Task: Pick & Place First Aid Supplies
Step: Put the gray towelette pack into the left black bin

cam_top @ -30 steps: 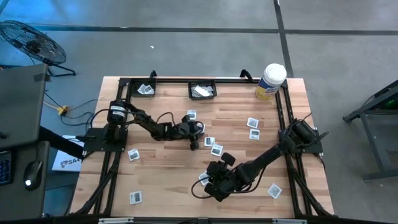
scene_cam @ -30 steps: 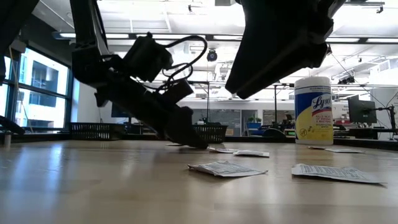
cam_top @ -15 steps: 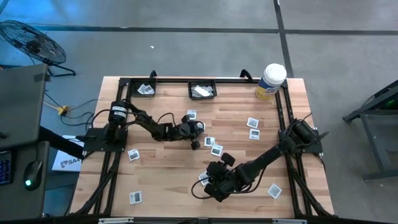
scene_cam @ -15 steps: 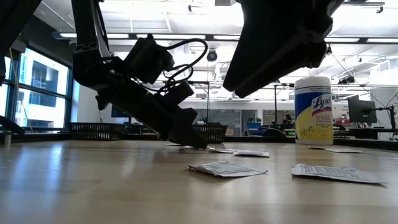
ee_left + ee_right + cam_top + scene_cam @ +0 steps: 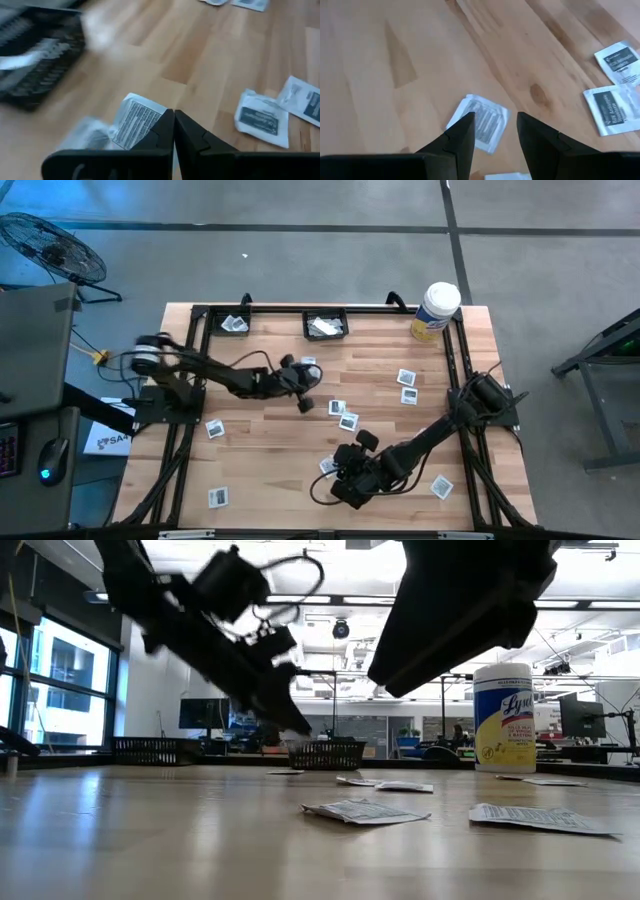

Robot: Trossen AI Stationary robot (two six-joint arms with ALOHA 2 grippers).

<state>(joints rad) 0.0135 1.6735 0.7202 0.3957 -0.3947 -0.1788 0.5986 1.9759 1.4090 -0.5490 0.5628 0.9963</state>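
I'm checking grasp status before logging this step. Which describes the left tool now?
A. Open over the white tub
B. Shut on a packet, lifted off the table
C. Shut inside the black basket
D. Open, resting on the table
B: the left tool is pinched shut on a white packet, and the low view shows it raised clear of the table.

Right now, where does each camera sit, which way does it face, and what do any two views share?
High view: above, facing straight down on the table; both arms show, left gripper, right gripper.
Low view: at tabletop height, facing across to the white tub; both arms enter from above.
Left wrist view: on the left arm, facing a packet pinched in its shut gripper.
Right wrist view: on the right arm, facing a packet on the wood beyond its open gripper.
Shared: high and low views both show the tub and black basket.
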